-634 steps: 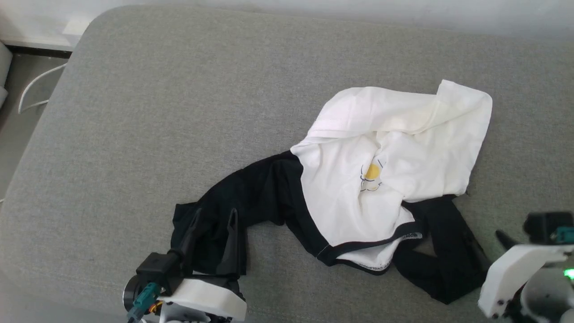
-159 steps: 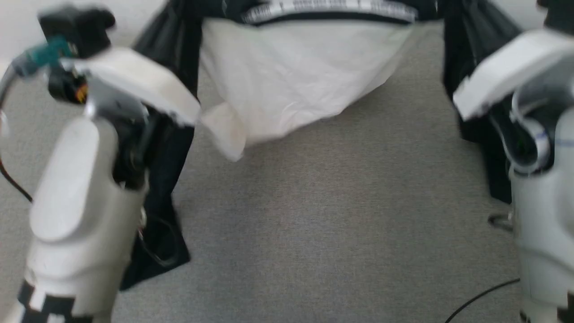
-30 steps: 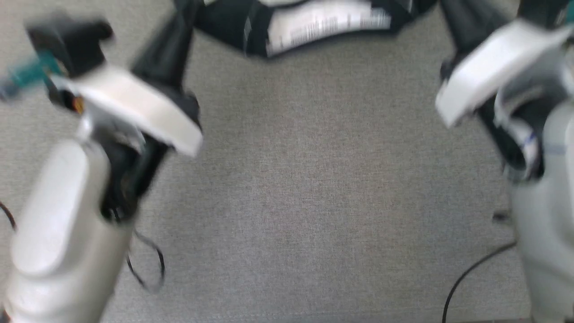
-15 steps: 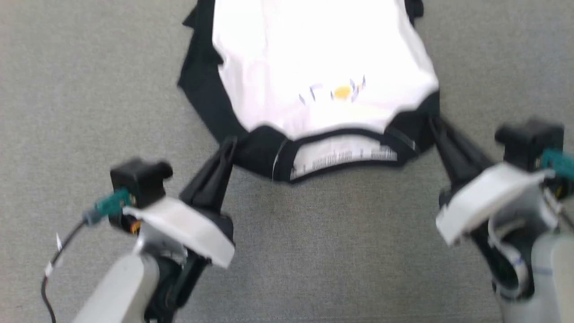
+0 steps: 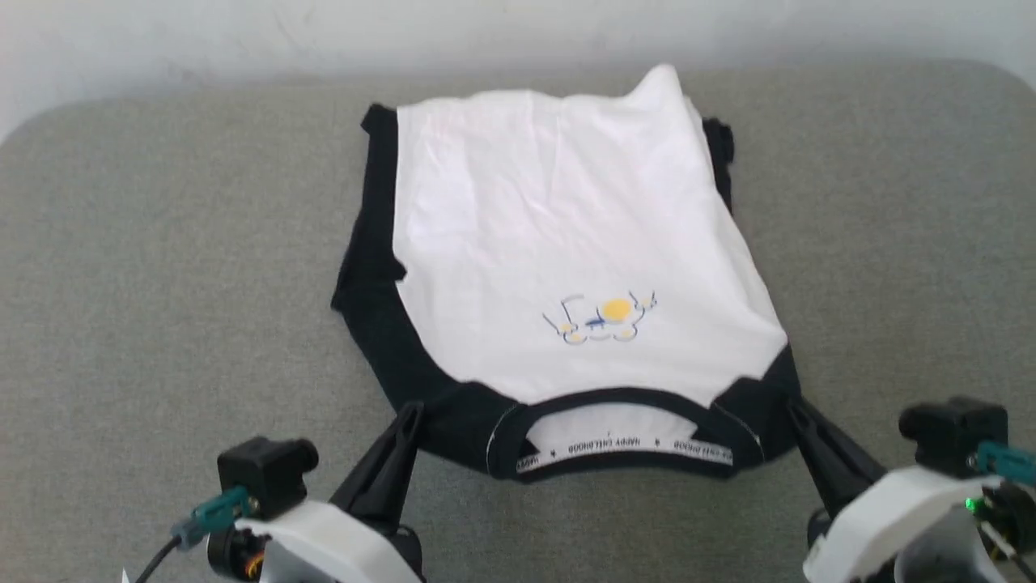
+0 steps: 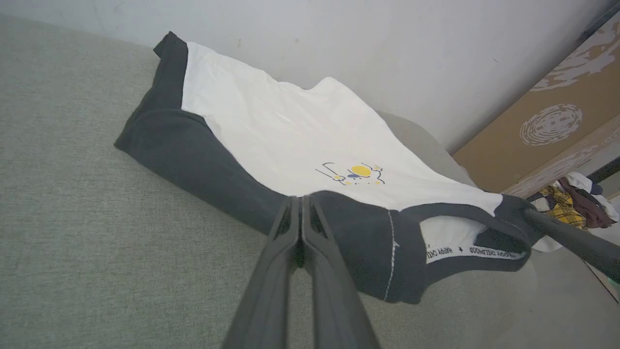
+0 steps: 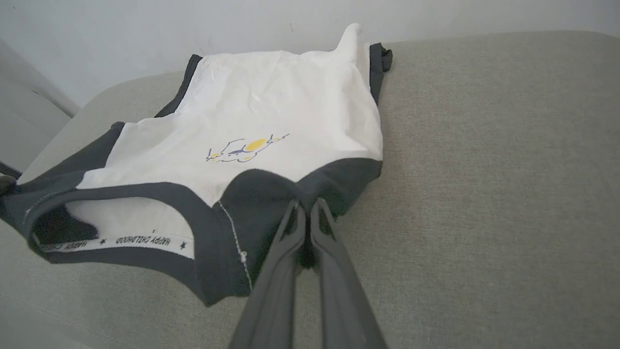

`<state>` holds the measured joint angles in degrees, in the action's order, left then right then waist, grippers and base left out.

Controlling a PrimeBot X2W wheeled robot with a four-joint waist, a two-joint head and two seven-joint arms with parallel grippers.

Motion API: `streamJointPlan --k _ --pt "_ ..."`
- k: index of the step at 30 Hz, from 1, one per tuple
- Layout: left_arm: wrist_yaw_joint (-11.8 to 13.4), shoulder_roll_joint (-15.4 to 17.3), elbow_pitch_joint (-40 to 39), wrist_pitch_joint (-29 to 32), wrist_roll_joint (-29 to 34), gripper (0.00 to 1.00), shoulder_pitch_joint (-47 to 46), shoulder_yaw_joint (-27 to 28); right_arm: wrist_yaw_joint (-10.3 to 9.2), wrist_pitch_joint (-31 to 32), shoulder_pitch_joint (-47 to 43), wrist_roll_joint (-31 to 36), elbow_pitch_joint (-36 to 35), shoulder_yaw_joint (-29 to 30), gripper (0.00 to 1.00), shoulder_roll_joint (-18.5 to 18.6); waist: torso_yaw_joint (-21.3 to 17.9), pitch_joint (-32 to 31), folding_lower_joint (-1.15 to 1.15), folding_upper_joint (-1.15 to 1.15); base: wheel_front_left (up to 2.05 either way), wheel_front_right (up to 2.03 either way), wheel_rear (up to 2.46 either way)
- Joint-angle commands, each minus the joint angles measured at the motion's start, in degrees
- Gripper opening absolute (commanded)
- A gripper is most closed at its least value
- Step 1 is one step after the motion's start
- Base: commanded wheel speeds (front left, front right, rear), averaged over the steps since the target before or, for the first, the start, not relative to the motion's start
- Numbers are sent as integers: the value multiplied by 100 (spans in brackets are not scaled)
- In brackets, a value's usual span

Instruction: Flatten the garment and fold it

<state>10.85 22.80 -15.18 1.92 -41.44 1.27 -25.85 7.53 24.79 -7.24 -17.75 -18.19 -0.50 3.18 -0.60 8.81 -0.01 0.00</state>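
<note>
The garment (image 5: 566, 235) lies front up on the grey cushion (image 5: 162, 283), a white body with a small yellow-and-blue print, black sleeves tucked along its sides, and the lettered neck band nearest me. My left gripper (image 5: 411, 411) is shut on the black left shoulder beside the collar. The right gripper (image 5: 795, 407) is shut on the other shoulder. In the left wrist view my left gripper (image 6: 301, 199) pinches black cloth of the garment (image 6: 271, 131). The right wrist view shows the right gripper (image 7: 305, 206) doing the same, with the collar end of the garment (image 7: 271, 97) held slightly off the cushion.
A pale wall (image 5: 518, 32) runs behind the cushion's far edge, close to the shirt's hem. In the left wrist view a cardboard box (image 6: 547, 126) and a heap of other clothes (image 6: 571, 203) sit beyond the cushion's right end. Bare cushion lies on both sides of the shirt.
A few seconds ago the shirt hung high between raised arms. Both grippers have since come down and it now lies spread out on the cushion. The head view has also shifted.
</note>
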Motion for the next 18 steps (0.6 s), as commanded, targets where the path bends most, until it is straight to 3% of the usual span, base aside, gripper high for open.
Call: streamJointPlan --k 1,9,18 --pt "61 39 -85 -39 -16 0 109 0 -4 31 -163 -65 -69 34 0 -23 -58 -222 1 0 0 0 0" --pt "137 95 -161 66 11 0 350 -141 -4 -63 -734 -383 -24 -46 0 -29 -82 -257 1 0 0 0 0" --pt "86 86 587 266 -51 0 197 -238 -4 -161 -537 7 610 -265 0 -30 -82 88 1 0 0 0 0"
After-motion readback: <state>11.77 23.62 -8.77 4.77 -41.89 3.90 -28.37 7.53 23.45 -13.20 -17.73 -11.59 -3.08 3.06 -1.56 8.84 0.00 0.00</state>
